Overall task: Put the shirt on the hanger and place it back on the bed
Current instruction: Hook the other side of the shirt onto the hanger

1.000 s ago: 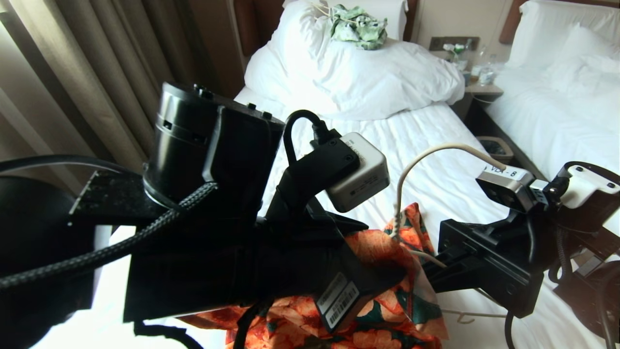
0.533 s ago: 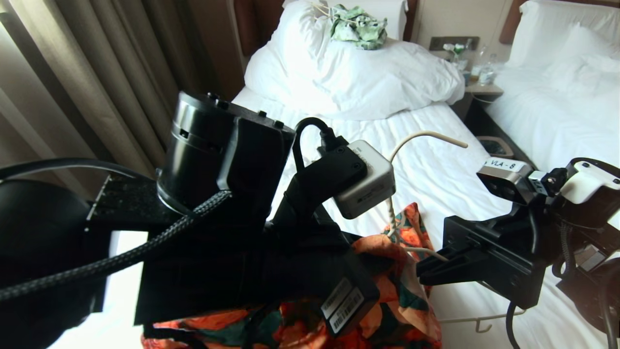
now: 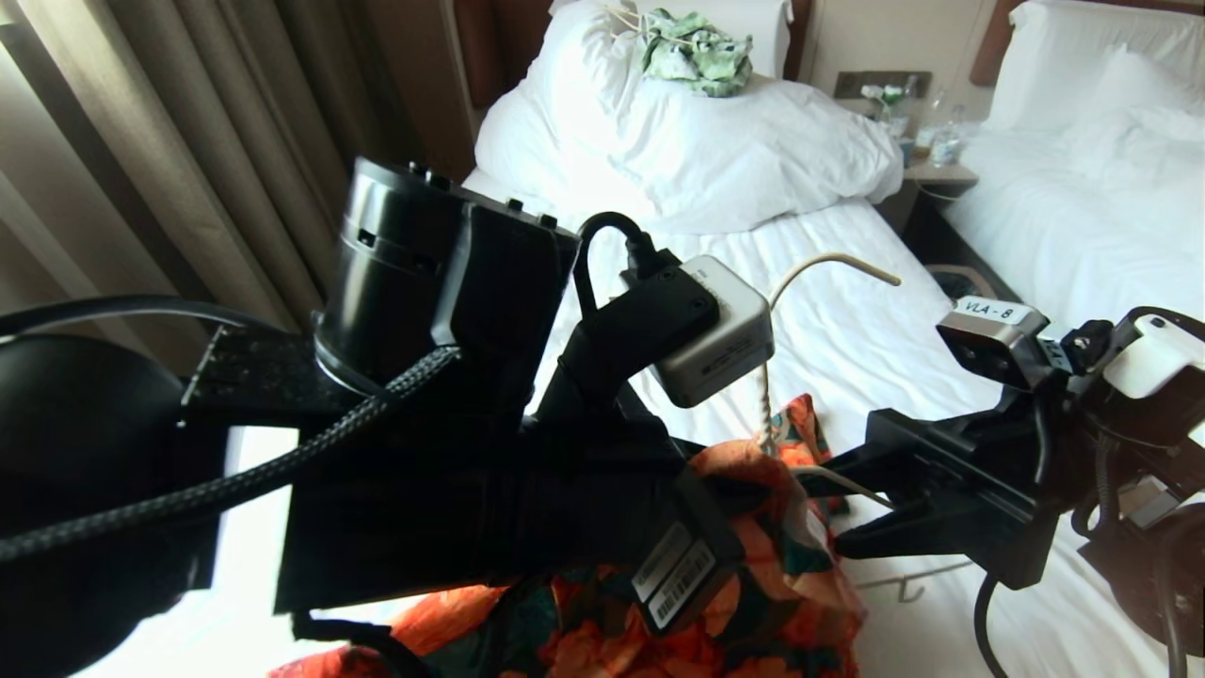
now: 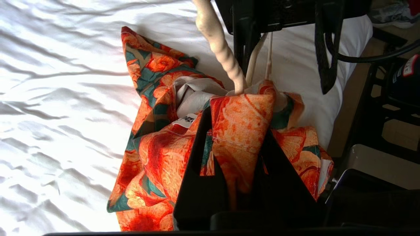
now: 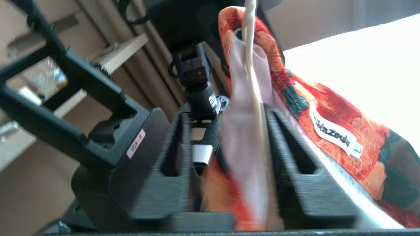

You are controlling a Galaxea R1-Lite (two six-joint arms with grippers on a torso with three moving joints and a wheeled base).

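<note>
The orange-flowered shirt (image 3: 781, 584) hangs bunched over the bed (image 3: 847, 320) near its front edge. My left gripper (image 4: 238, 124) is shut on a fold of the shirt (image 4: 157, 154) just below the collar. The cream hanger (image 3: 828, 263) rises out of the collar, hook pointing right; its twisted neck (image 4: 216, 42) stands just beyond my left fingers. My right gripper (image 3: 819, 508) comes in from the right and is open. The hanger's wire (image 5: 251, 49) and the shirt's pale inner side (image 5: 246, 147) run between the parted fingers of the right gripper (image 5: 228, 113).
A bulky white duvet (image 3: 697, 141) lies at the head of the bed with a pale green garment (image 3: 697, 47) on top. A nightstand with bottles (image 3: 932, 141) and a small bin (image 3: 960, 282) separate it from a second white bed (image 3: 1083, 188). Curtains (image 3: 188, 141) hang on the left.
My right gripper's fingers, together on the hanger's wire before, now stand apart. The hanger's hook has swung left and up. My left gripper has stayed almost in place at the shirt.
</note>
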